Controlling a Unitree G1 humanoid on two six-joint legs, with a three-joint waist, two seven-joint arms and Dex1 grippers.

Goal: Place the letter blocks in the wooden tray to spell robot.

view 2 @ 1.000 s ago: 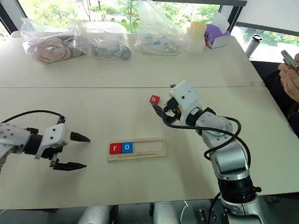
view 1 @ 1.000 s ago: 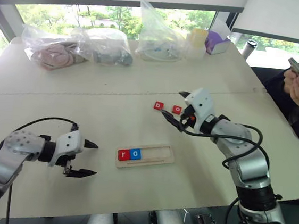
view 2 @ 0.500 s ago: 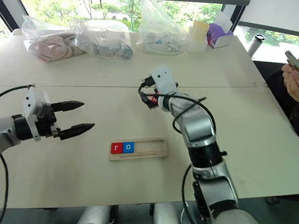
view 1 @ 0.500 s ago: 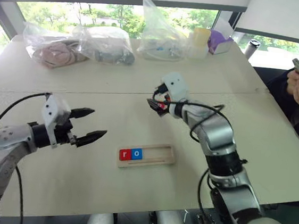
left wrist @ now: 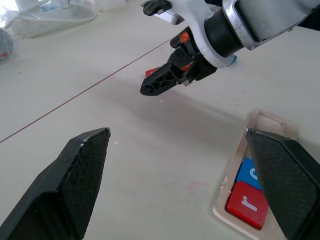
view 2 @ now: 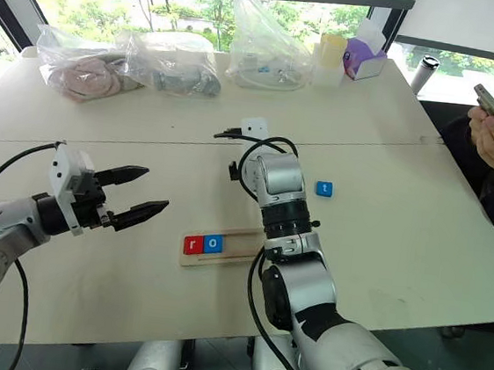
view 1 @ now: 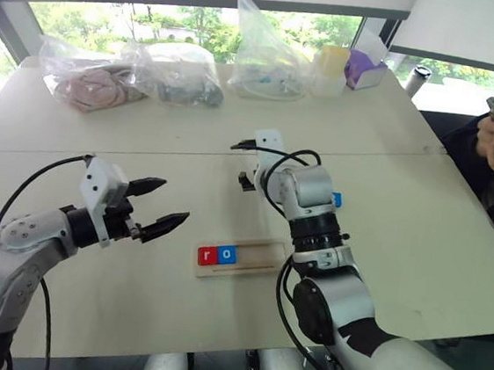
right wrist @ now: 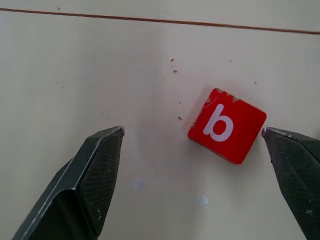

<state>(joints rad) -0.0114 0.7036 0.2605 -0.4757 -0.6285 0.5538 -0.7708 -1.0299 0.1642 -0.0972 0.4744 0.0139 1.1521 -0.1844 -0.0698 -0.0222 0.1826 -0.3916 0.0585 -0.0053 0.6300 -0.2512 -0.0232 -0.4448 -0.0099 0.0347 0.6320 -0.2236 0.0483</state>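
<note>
The right gripper (right wrist: 192,165), brought down from beside the blocks, is now spread empty around the red b block (right wrist: 227,126), so it seems next for the tray (view 1: 261,257); the left gripper (view 1: 160,204) is held open and empty.

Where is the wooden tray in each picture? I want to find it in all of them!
Left eye view: the wooden tray lies low in the middle.
Right eye view: the tray lies low in the middle again.
Left wrist view: the tray sits at the lower right edge.
Right wrist view: this camera looks at the red b block.
Shared landmark: the red r block at the tray's end.
</note>
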